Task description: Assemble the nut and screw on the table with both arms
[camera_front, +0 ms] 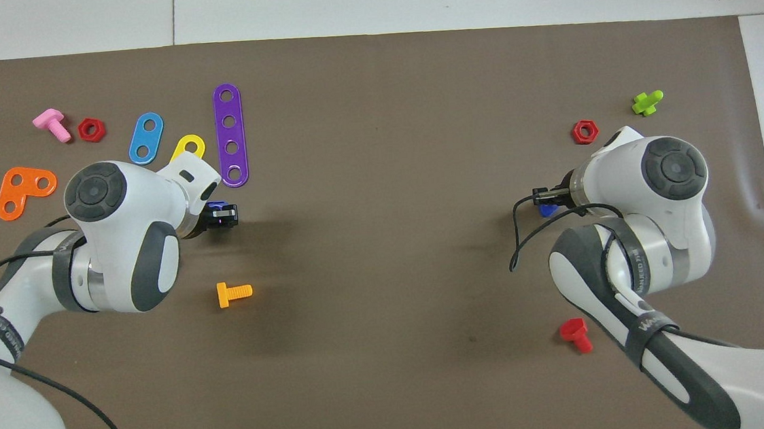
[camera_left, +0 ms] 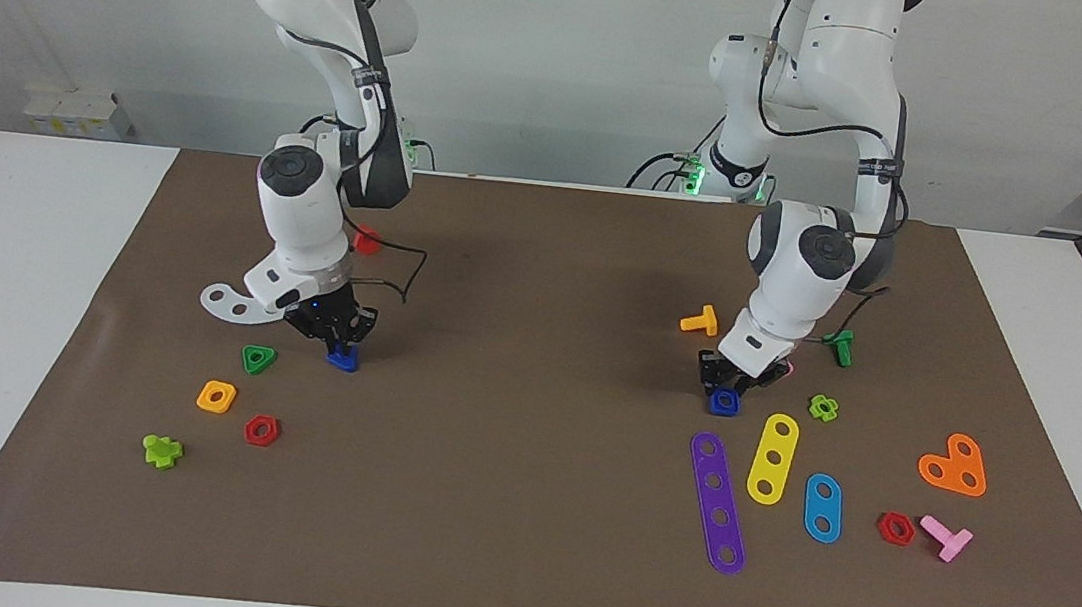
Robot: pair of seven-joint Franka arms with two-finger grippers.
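Small dark-blue plastic nut (camera_left: 724, 401), directly under left gripper (camera_left: 731, 388); small dark-blue plastic triangular-headed screw (camera_left: 343, 357), directly under right gripper (camera_left: 338, 334); finger closure on either cannot be told; parts lie well apart.

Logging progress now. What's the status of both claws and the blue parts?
Left claw down on the nut, beside purple strip. Right claw down on the screw. Parts apart, both on mat; nothing between them.

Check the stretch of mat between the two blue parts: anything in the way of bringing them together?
Nothing visible. The left gripper is down at the nut, the right gripper at the screw; the mat between them is bare.
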